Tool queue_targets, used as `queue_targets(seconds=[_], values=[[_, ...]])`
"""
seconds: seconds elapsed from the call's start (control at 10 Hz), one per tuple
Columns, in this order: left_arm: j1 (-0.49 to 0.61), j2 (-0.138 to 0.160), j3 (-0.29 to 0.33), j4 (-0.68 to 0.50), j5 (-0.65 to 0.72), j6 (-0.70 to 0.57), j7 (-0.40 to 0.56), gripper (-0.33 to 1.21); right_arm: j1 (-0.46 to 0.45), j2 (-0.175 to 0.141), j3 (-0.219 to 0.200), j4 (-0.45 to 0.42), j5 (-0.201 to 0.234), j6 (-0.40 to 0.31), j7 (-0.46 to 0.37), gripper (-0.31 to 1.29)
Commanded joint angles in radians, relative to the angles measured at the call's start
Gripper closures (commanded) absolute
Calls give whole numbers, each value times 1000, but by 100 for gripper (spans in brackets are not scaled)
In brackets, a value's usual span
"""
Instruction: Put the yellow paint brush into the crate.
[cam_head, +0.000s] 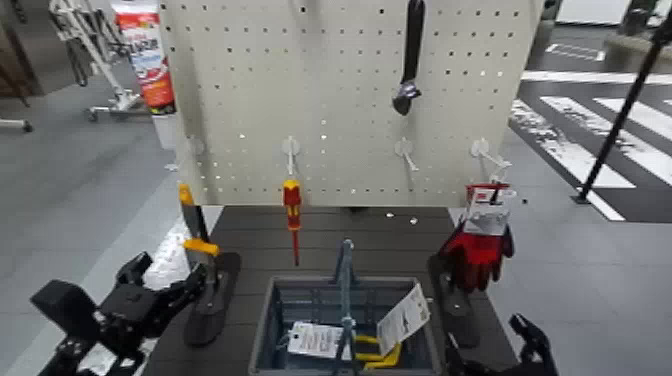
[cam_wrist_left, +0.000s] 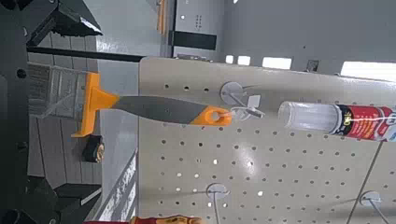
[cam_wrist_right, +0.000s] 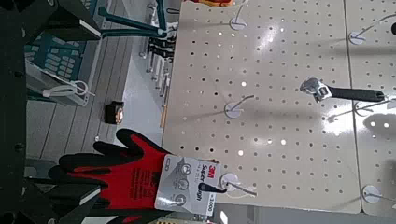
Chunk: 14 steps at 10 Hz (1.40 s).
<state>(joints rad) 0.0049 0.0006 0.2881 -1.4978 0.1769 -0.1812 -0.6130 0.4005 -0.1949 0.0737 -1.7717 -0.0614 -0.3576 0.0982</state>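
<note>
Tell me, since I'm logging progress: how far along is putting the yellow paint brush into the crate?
Done: left end effector open near the bristles. In hand: nothing; the paint brush hangs on its hook. Left: grip, unhook, place in the crate.

You lose the near end of the crate (cam_head: 262, 335) below the head view; the tags (cam_head: 315, 340) inside are unreadably small.

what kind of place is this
Probably an indoor robot test or demo area: a white pegboard hung with hand tools such as a screwdriver and an adjustable wrench, a plastic crate in front of it, and striped floor markings behind.
</note>
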Motion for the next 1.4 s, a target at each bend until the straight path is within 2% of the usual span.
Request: queue_targets(seconds=[0.1,0.5,1.2,1.4], values=[[-57,21,11,51,15,12,-33,12,-5,-1,3,2,0,2,0,15],[-137,50,11,140,47,3,-71,12,-22,-3,14,14,-3,2,9,15],[-289,70,-49,367,79,-43,-157,13,-34,-5,23,26,-14,2,15,15],[-315,79,-61,393,78,-35,-186,13,-37,-5,26,29,-15,0,15,15]])
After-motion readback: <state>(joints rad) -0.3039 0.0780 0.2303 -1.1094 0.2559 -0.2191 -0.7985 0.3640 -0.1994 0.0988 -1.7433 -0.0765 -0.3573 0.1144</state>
